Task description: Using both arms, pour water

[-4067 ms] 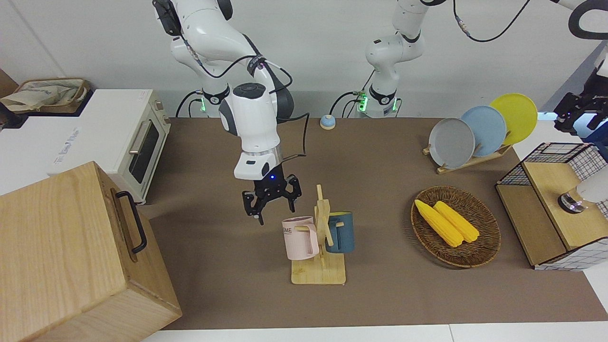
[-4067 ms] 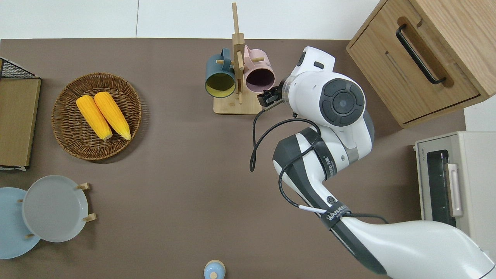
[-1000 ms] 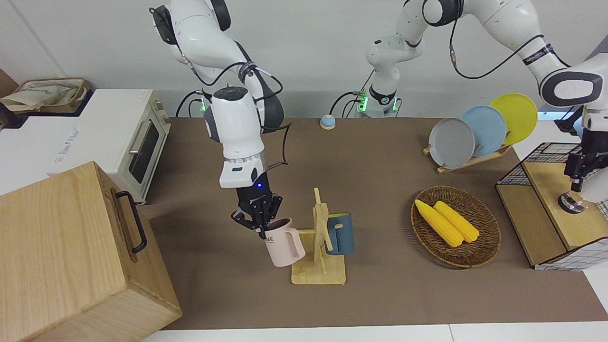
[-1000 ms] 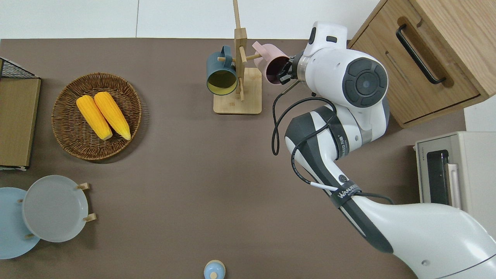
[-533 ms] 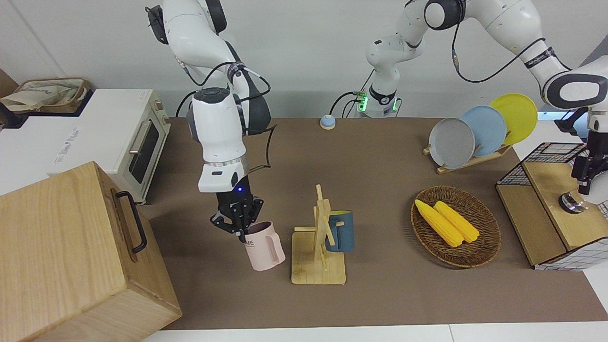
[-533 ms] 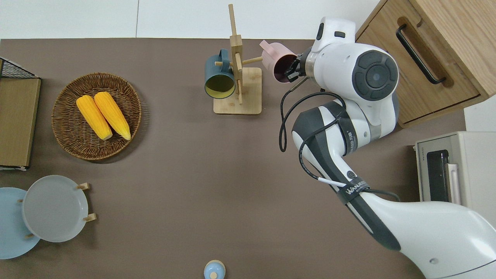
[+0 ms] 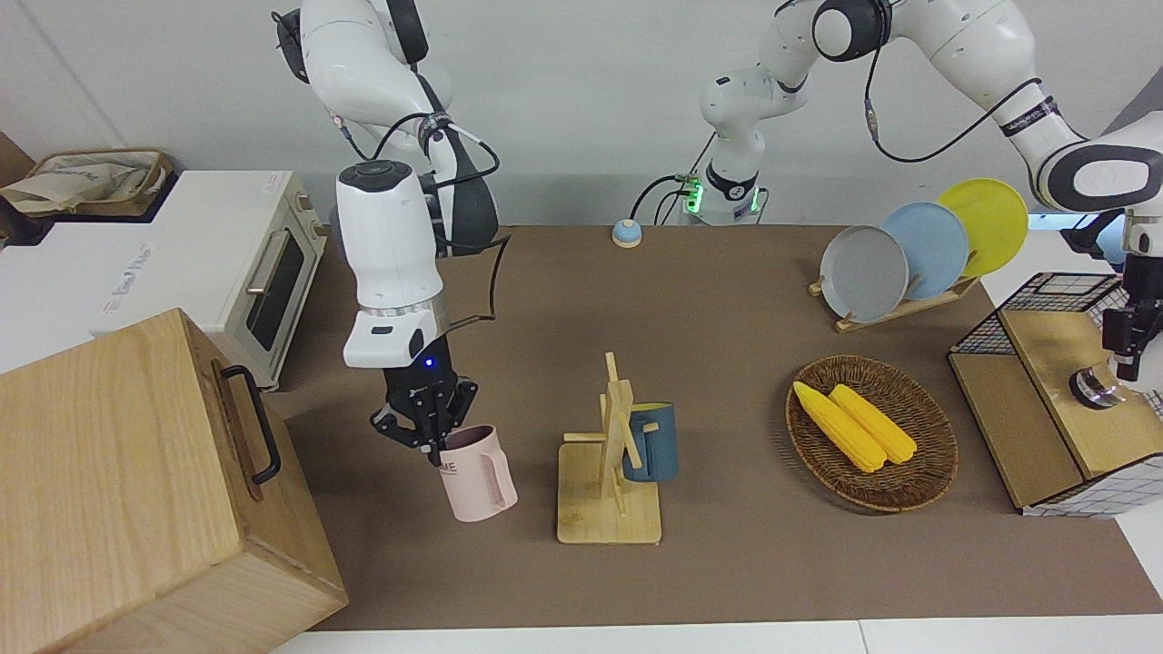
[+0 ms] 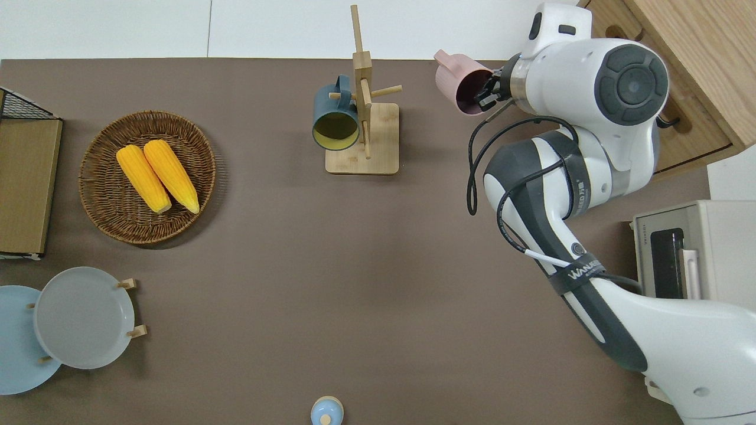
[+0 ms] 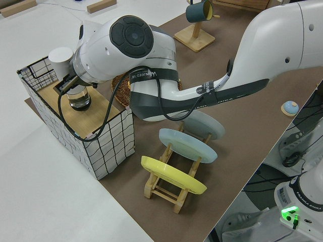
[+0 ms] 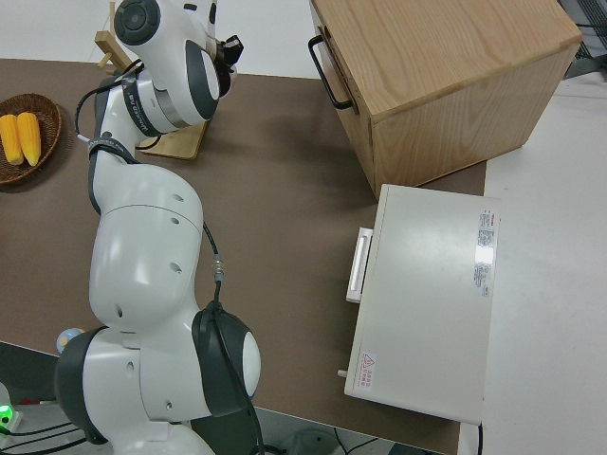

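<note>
Right gripper [image 7: 427,442], fingers clamped on the rim of a pink mug [image 7: 477,474], holds it tilted in the air over the brown surface [image 8: 295,248], between the wooden mug rack [image 7: 607,481] and the wooden cabinet [image 7: 136,481]. A blue mug [image 7: 652,442] hangs on the rack. Left gripper [image 7: 1129,350] hangs over a glass [image 7: 1095,386] on the wire-sided shelf [image 7: 1045,363]; its fingers are apart.
</note>
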Robot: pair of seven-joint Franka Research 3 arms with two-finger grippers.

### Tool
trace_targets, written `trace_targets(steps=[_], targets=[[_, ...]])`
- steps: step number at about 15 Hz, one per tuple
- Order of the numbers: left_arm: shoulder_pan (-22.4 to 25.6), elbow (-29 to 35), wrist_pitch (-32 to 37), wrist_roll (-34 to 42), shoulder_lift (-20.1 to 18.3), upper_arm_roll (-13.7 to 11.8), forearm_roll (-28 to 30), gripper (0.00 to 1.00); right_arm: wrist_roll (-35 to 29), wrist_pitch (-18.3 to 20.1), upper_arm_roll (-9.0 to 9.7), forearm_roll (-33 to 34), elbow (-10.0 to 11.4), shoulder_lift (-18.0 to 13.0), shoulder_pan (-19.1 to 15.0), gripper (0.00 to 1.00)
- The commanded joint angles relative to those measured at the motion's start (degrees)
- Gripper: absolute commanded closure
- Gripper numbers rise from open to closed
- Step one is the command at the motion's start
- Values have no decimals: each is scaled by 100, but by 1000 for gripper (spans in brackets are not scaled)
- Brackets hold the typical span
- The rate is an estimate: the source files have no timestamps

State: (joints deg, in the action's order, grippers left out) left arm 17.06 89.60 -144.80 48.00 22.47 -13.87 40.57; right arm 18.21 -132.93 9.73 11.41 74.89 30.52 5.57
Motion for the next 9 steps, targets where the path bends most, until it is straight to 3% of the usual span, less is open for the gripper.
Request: trace_targets(steps=[1, 3, 6, 9], targets=[[43, -153, -66, 78, 117, 25, 126, 896, 51, 546, 64, -216, -203, 51, -82, 1000], [34, -179, -66, 78, 108, 7, 100, 906, 51, 1038, 37, -297, -185, -37, -91, 1000], [34, -311, 91, -9, 47, -54, -14, 950, -246, 2215, 37, -296, -36, -344, -12, 1000], [52, -346, 398, -307, -49, -142, -408, 971, -791, 2806, 64, -332, 358, -616, -29, 1000]])
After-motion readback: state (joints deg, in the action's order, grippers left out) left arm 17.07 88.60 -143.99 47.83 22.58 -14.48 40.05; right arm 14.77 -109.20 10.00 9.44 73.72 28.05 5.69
